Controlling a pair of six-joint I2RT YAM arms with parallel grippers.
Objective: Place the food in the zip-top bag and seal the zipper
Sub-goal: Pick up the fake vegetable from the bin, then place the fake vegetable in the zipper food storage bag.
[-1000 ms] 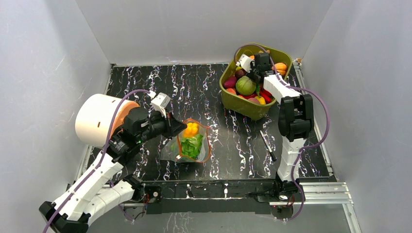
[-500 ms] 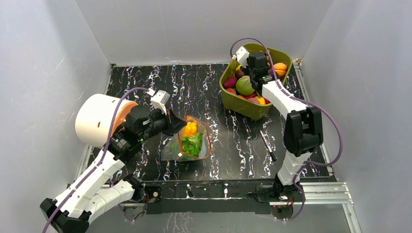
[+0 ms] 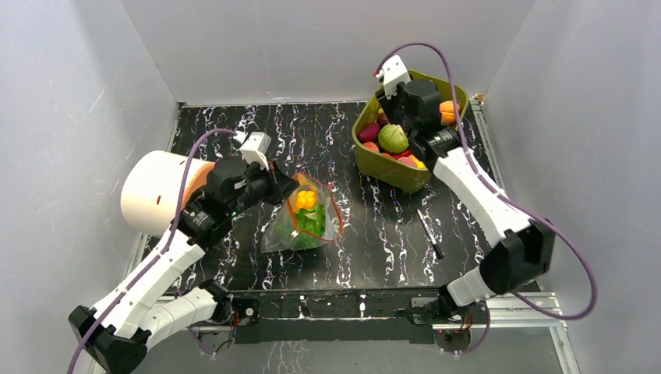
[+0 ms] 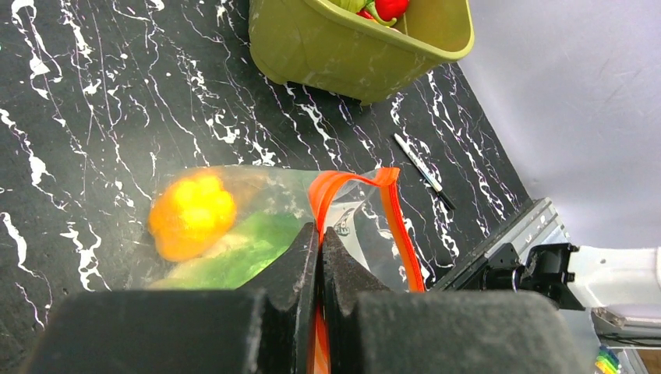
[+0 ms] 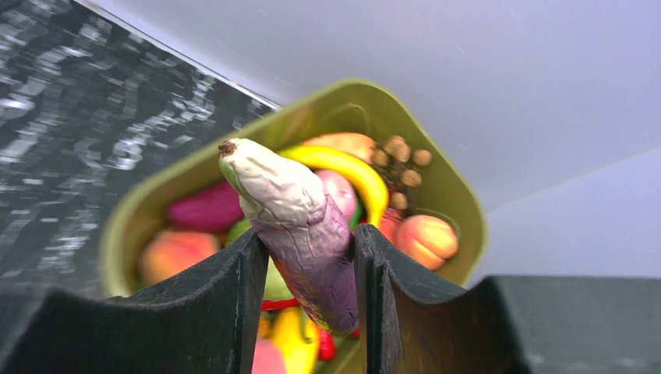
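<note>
Nearest us on the left, the left end effector (image 4: 320, 234) has its fingers pressed together on the zipper (image 4: 399, 222), pinching the orange-red strip at the mouth of the zip-top bag (image 3: 308, 234). Beyond the pinch the strip bows out in an open loop. The bag lies near the middle of the black, white-veined worktop (image 3: 374, 234). Through its clear plastic we see a yellow-orange pepper (image 4: 192, 214) resting against a green lettuce (image 4: 234, 257). Beside that arm, at the left edge, stands a white cylinder (image 3: 156, 192). To the right of the bag, and apart from it, a black pen (image 3: 429, 234) lies on the worktop. Farther back on the right sits an olive-green tub (image 3: 394, 173) heaped with more toy food (image 3: 394, 139). Over the tub we find the right end effector (image 5: 309, 235), its two fingers clamped on a purple eggplant (image 5: 312, 273) whose pale stem end sticks out past the fingertips.
</note>
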